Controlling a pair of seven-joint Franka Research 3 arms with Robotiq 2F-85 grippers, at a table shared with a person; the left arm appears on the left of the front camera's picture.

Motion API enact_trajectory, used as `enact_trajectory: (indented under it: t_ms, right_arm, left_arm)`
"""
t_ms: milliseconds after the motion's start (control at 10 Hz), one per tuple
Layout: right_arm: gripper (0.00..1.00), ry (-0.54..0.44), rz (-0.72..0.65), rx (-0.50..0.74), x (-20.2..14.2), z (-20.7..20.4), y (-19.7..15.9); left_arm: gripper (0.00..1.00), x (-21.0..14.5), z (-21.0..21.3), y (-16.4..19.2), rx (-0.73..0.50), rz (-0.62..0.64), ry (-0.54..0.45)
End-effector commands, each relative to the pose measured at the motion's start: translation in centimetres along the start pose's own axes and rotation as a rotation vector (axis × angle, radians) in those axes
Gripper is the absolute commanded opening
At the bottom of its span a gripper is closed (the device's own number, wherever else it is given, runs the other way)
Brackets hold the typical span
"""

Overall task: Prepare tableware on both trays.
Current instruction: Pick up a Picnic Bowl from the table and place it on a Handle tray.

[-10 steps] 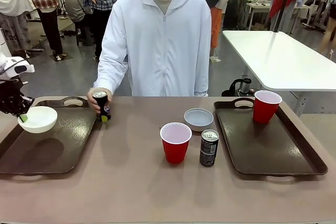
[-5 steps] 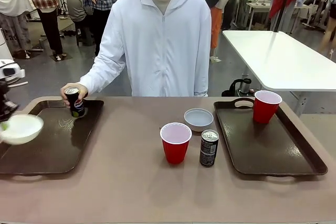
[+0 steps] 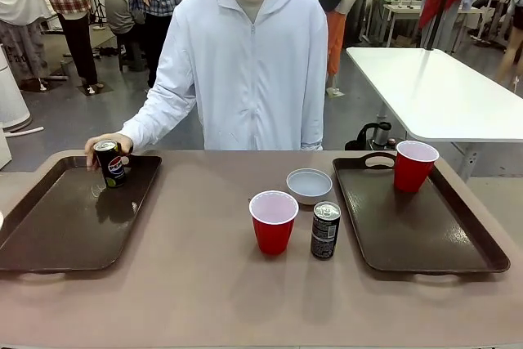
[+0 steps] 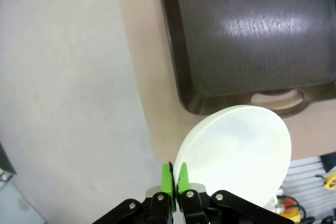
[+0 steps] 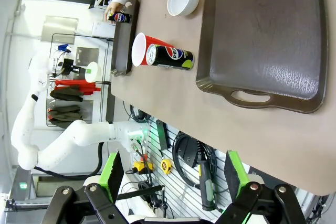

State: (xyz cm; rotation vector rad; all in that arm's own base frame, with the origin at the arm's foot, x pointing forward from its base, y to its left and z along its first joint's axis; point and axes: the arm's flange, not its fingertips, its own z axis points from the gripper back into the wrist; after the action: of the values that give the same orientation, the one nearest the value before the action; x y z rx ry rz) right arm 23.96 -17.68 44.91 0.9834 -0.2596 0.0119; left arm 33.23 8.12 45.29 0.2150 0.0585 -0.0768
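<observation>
The left gripper (image 4: pixel 174 174), pinched shut on the rim of a cream-white shallow bowl (image 4: pixel 236 150), has carried it beyond the handle end of the dark brown plastic tray (image 4: pixel 252 35) at frame left, while a person's hand (image 3: pixel 95 148) sets a dark drink can (image 3: pixel 109 163) on that tray's far corner, so the bowl is not yet placed; the right gripper (image 5: pixel 173 174) gapes wide.

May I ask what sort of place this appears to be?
Probably a shared robotics lab or workshop: a white robot arm at the table's side, cables and tools stowed nearby, and a white worktable and bystanders behind.
</observation>
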Motion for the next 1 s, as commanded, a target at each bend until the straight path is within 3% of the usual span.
enact_trajectory:
  t_ms: [0, 200, 900]
  right_arm:
    - [1.0, -0.007, 0.008, 0.015, -0.1, 0.0, -0.1]
    - [1.0, -0.007, 0.008, 0.015, -0.1, 0.0, -0.1]
    - [1.0, -0.007, 0.008, 0.015, -0.1, 0.0, -0.1]
  left_arm:
    - [0.04, 2.3, -1.0, -1.0, -0.072, 0.021, -0.058]
    - [0.04, 4.4, -2.3, -3.1, -0.159, 0.058, -0.095]
    - [0.04, 9.8, -7.1, -6.9, -0.218, 0.14, -0.195]
